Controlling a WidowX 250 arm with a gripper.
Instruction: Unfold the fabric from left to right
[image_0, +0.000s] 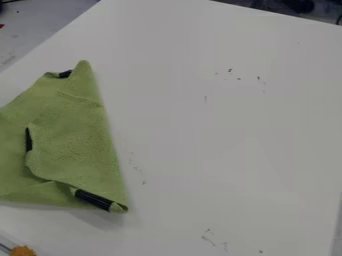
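Gripper: cannot tell whether released, clenched or grasping; cannot fix bearing or distance to the cloth from here. Outward from that, green fabric (73, 135): laid on white table (220, 130), at left of camera view, running out past that edge. Long axis of folded part: roughly top to bottom of view, lower end leaning right. Straight right border (99, 115): judged the fold line. Loose edge (33, 162) of upper layer: left of that border, beside narrow dark patch (29, 140). Key relation, as judged: loose edge left, fold right, table farther right. Likely next: pinch upper layer at loose edge, lift, carry rightward over the fold, crosswise to long axis. Risk: catching both layers, dragging the whole piece instead of opening.
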